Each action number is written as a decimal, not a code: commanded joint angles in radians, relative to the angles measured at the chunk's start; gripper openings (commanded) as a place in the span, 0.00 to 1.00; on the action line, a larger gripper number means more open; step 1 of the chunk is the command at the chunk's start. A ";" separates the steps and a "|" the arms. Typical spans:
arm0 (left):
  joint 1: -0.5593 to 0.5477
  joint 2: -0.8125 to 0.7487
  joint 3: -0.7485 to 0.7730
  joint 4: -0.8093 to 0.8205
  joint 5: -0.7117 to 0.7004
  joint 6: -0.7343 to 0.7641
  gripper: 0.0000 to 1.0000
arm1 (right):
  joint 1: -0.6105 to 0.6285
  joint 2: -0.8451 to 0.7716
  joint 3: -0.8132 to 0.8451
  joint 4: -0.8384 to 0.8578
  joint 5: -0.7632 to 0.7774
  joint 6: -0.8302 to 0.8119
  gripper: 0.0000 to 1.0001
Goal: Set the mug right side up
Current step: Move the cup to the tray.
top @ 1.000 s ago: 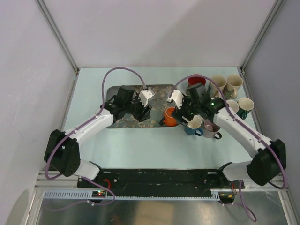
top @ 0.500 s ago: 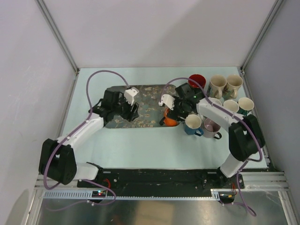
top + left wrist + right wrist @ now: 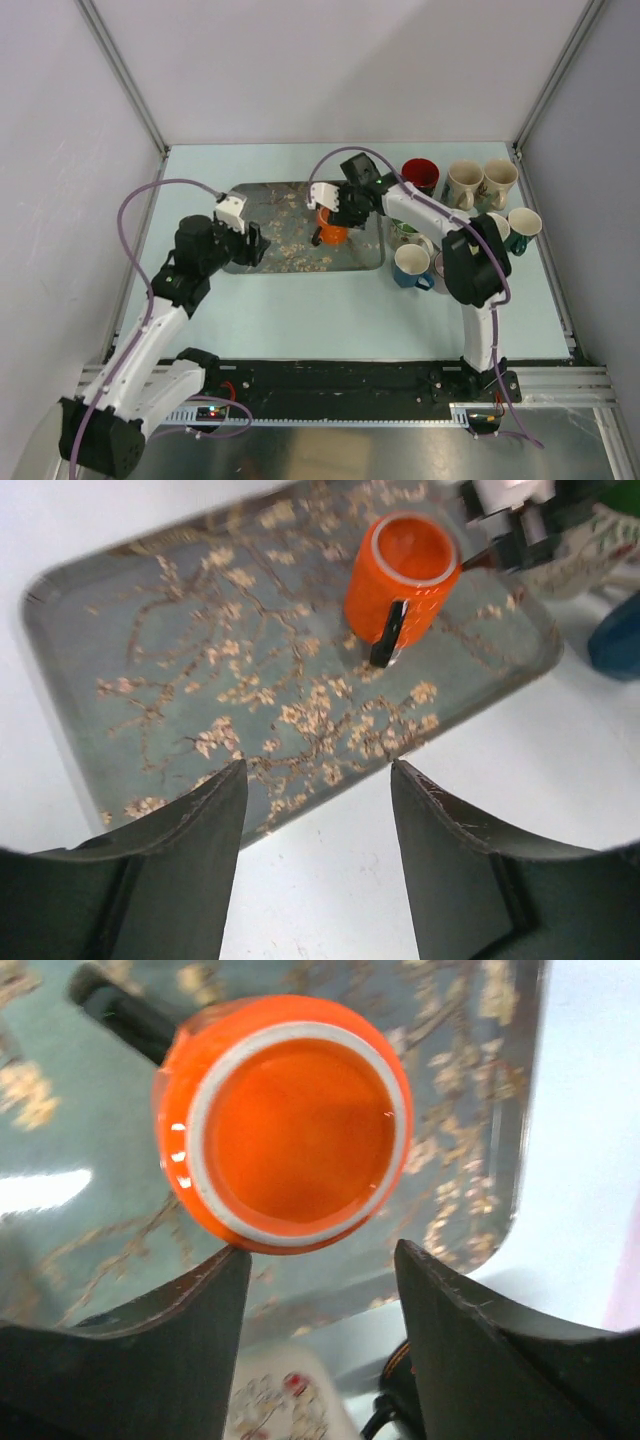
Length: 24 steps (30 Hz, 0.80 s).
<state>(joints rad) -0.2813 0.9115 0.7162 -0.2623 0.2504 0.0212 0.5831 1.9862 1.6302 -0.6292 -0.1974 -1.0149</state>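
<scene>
The right gripper [image 3: 320,1268] hangs with its jaws apart and nothing between them, the fingertips just short of the mug [image 3: 300,1120], the left one nearly brushing its wall. The mug stands on the tray [image 3: 470,1110], toward its right end. What faces up looks like a shallow base with a pale foot ring, so I take it to be upside down still. From here the worry is the grasp. If the jaws shut where they are, they would catch only the near curve of a glossy round wall, and the mug could squirt away across the slick tray or twist in the grip halfway through the flip and drop. The black handle [image 3: 390,632] sticks out on the far side and could swing into a finger or catch the tray as it turns. The other mugs [image 3: 470,185] crowd just off the tray's right end, close under that arm, so a wide swing could knock one. The left gripper [image 3: 317,770], open and empty, hovers high over the tray's left end, well apart from the mug and too far to steady it.
</scene>
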 commanded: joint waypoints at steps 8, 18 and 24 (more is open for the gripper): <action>0.065 -0.101 -0.034 0.059 -0.151 -0.105 0.67 | 0.008 -0.084 0.029 0.113 0.173 0.435 0.95; 0.095 -0.072 -0.013 0.060 -0.159 -0.125 0.68 | 0.088 -0.101 0.092 0.039 0.068 1.033 0.99; 0.114 -0.075 -0.005 0.054 -0.168 -0.118 0.68 | 0.199 -0.005 0.163 0.127 0.336 1.047 0.99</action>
<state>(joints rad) -0.1871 0.8421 0.6872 -0.2264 0.1024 -0.0822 0.7181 1.9202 1.7157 -0.5842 -0.0494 -0.0525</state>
